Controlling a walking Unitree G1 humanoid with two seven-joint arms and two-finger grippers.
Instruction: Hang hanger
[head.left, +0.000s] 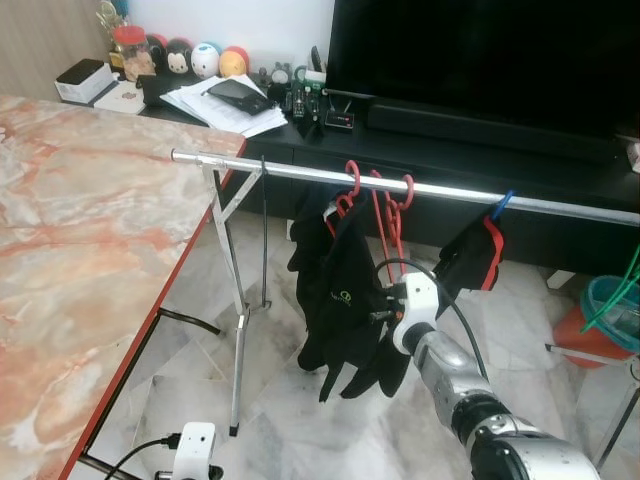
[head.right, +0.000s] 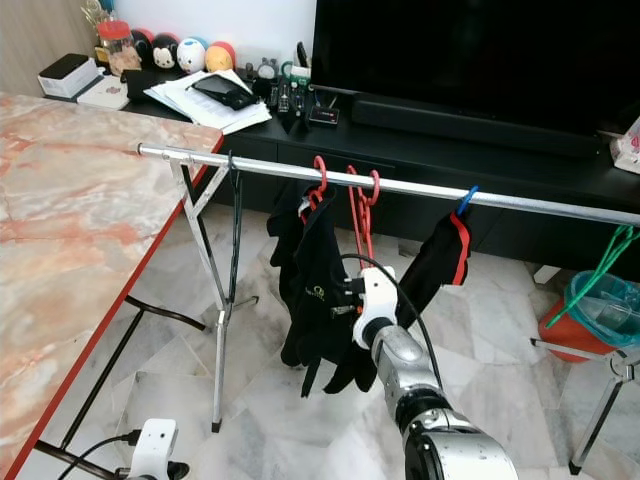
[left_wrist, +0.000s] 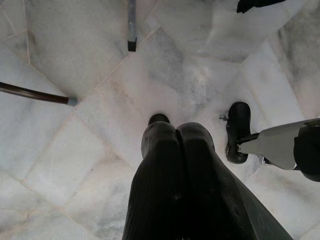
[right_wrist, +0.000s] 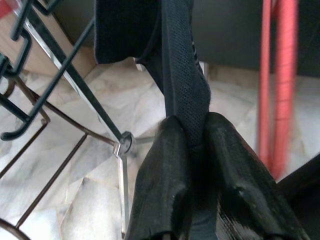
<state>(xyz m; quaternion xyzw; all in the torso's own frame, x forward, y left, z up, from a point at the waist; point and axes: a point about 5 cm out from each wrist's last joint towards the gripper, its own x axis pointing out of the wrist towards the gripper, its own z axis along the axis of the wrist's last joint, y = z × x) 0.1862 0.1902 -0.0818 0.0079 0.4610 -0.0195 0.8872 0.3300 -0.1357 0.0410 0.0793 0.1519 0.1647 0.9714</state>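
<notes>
A silver clothes rail crosses in front of me. A red hanger hooked on it carries a black garment; a second, bare red hanger hangs beside it. My right gripper reaches in under the rail and is shut on a fold of the black garment, with the red hanger just beside the fingers. My left gripper hangs low over the marble floor, fingers pressed together with nothing between them.
A blue hanger with a black-and-red garment hangs further right on the rail. A marble table stands on my left, a black TV console behind, the rack's leg below, and an orange bucket at the right.
</notes>
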